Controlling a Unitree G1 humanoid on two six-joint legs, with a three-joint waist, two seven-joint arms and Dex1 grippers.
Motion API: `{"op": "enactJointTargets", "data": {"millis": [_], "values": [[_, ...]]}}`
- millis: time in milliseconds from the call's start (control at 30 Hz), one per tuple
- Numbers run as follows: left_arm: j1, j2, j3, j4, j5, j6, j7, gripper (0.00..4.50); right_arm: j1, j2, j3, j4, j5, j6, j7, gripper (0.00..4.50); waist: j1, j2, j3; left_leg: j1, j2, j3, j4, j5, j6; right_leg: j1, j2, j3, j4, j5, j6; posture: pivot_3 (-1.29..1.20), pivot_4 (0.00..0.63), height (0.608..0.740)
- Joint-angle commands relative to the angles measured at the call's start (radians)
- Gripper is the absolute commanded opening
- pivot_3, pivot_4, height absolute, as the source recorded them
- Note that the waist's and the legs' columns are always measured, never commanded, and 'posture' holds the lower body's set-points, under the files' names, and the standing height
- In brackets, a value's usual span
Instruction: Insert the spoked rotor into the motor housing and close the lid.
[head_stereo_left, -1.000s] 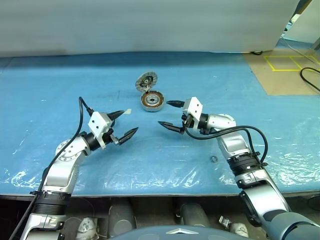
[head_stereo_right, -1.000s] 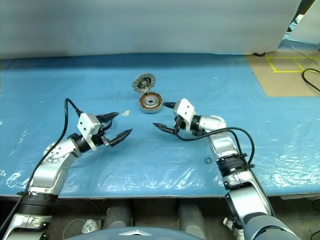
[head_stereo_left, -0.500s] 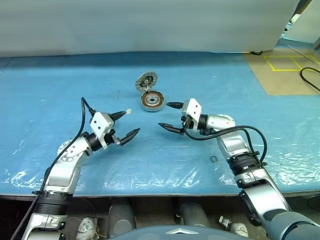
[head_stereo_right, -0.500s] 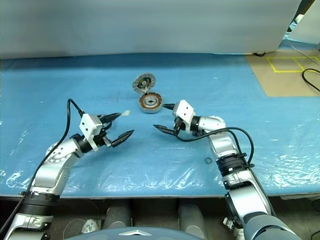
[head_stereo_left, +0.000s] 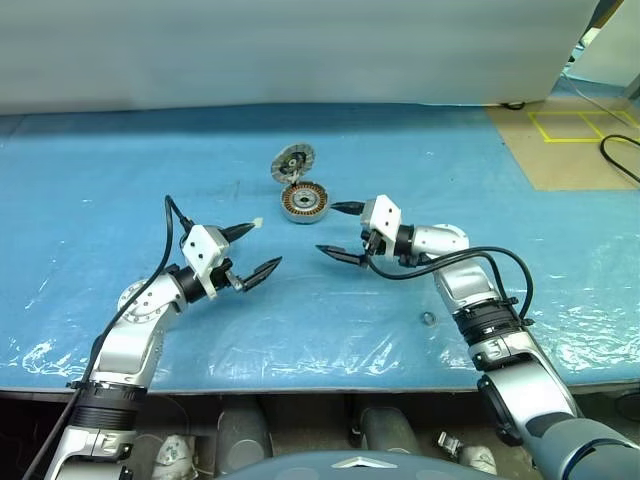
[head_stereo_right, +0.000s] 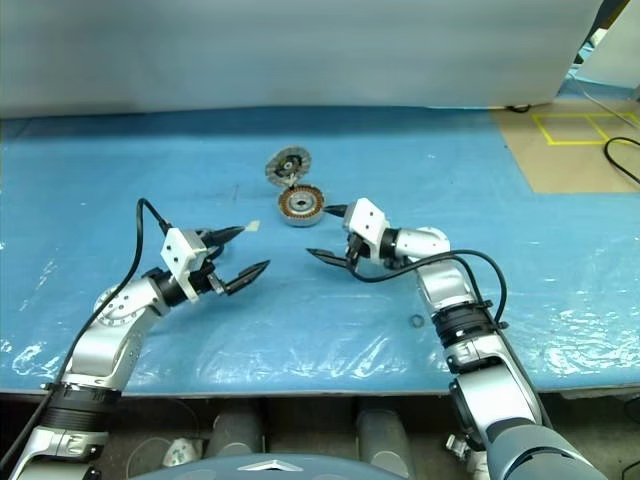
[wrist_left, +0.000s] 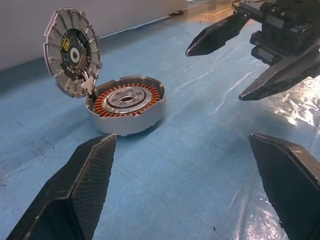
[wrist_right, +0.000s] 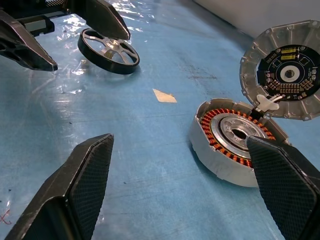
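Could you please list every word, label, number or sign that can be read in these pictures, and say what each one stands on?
No text can be read on anything here.
Silver-grey slotted round lid, standing open: the dark circuit board inside bears small gold and pale markings, too small to read.
Short round metal motor housing with copper windings: no markings.
Floor beyond the table: yellow tape lines, a marking, not text.

- You have open blue table (head_stereo_left: 420, 170) on all sides of the motor housing (head_stereo_left: 303, 202).
- The lid (head_stereo_left: 292, 162) stands raised at its far edge, blocking approach from behind.
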Motion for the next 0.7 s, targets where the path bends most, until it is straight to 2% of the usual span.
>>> {"op": "enactJointTargets", "data": {"millis": [33, 333, 700], "values": [[-0.014, 0.0, 0.005, -0.007, 0.003, -0.02, -0.002, 4.5, -0.04, 0.013, 0.003, -0.005, -0.005, -0.008, -0.011, 4.47, 0.0, 0.0, 0.0, 0.0, 0.0, 0.0, 0.0, 0.0, 0.0, 0.0, 0.0, 0.0, 0.0, 0.0, 0.0, 0.0, 0.15, 0.74], [-0.011, -0.003, 0.001, -0.009, 0.006, -0.021, 0.001, 4.5, -0.106, 0.031, 0.014, 0.062, -0.038, -0.006, -0.021, 4.47, -0.001, 0.0, 0.0, 0.0, 0.0, 0.0, 0.0, 0.0, 0.0, 0.0, 0.0, 0.0, 0.0, 0.0, 0.0, 0.0, 0.15, 0.74], [-0.017, -0.013, -0.01, -0.002, 0.014, -0.021, 0.003, 4.5, -0.249, 0.074, 0.092, 0.284, -0.178, -0.106, -0.083, 4.47, -0.001, 0.0, 0.0, 0.0, 0.0, 0.0, 0.0, 0.0, 0.0, 0.0, 0.0, 0.0, 0.001, 0.0, 0.0, 0.0, 0.15, 0.74]]}}
